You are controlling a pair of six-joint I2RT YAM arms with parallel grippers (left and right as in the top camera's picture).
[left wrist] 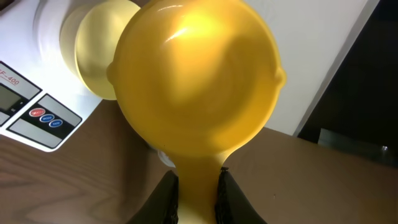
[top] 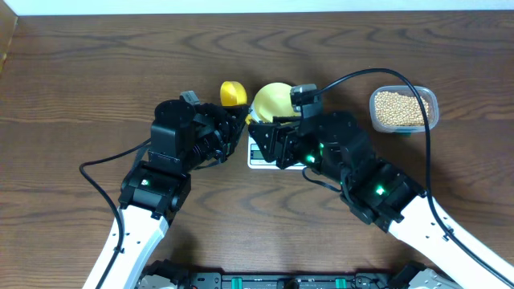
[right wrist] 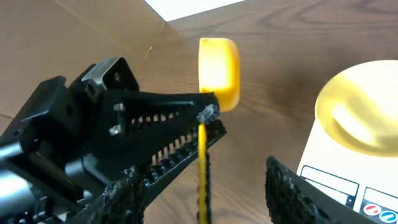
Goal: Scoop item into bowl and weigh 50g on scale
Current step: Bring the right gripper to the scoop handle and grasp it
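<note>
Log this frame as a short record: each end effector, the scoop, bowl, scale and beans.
left end effector: shut on the scoop by its handle
right end effector: open, fingers either side of that handle, not gripping
scoop position: beside the bowl
bowl: on the scale, no beans visible inside
beans: in the clear tub, on the right arm's side

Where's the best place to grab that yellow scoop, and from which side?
Grip the scoop by its long narrow handle, coming from the handle's side. The handle fits between two fingers; the round cup is too wide and must stay free. The left gripper holds it that way.
</note>
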